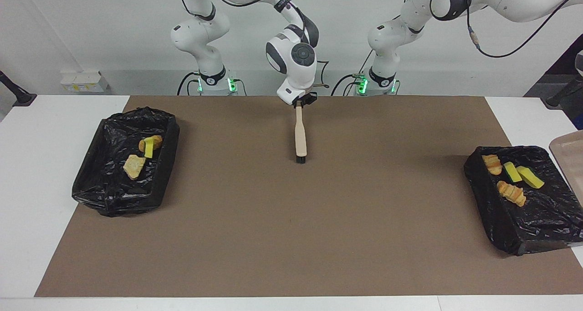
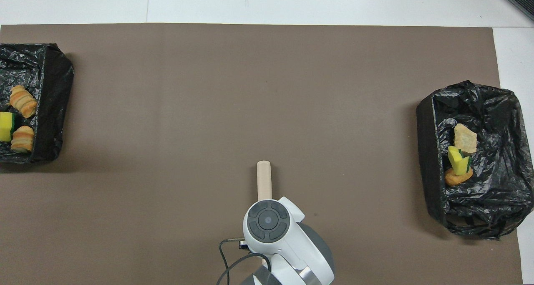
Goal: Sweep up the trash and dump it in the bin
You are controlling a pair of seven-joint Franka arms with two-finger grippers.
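- Facing view: the brown paper mat (image 1: 291, 220), flat and matte, covers most of the white table (image 1: 45, 165). No loose piece lies on it in either view, so the sweeping looks finished.
- Two rectangular bins lined with crinkled, glossy black plastic bags stand well apart. The first bin (image 1: 167, 158) is at the right arm's end of the table and the second bin (image 1: 483, 197) is at the left arm's end.
- All the trash is inside them, seven pieces by my count, so the dumping looks done as well. Judging from this, only putting the tools away remains.
- A corner of the smooth, beige plastic dustpan (image 1: 568, 149) shows at the frame edge beside the second bin, with nothing visible on it. The left gripper is out of frame, so I cannot tell its state.
- The hand brush (image 1: 300, 133) has a pale wooden handle and short black bristles. It rests bristles-down on the mat, near the arms' edge.
- The right gripper (image 1: 299, 102) is pinched on the top of the handle and waits.
- The second bin holds two ridged, tan-orange bread-like pieces (image 1: 511, 192) and two yellow sponge wedges (image 1: 530, 176).
- The first bin holds a pale crumbly lump (image 1: 134, 166), a yellow sponge sliver (image 1: 148, 150) and an orange bread-like chunk (image 1: 155, 141).
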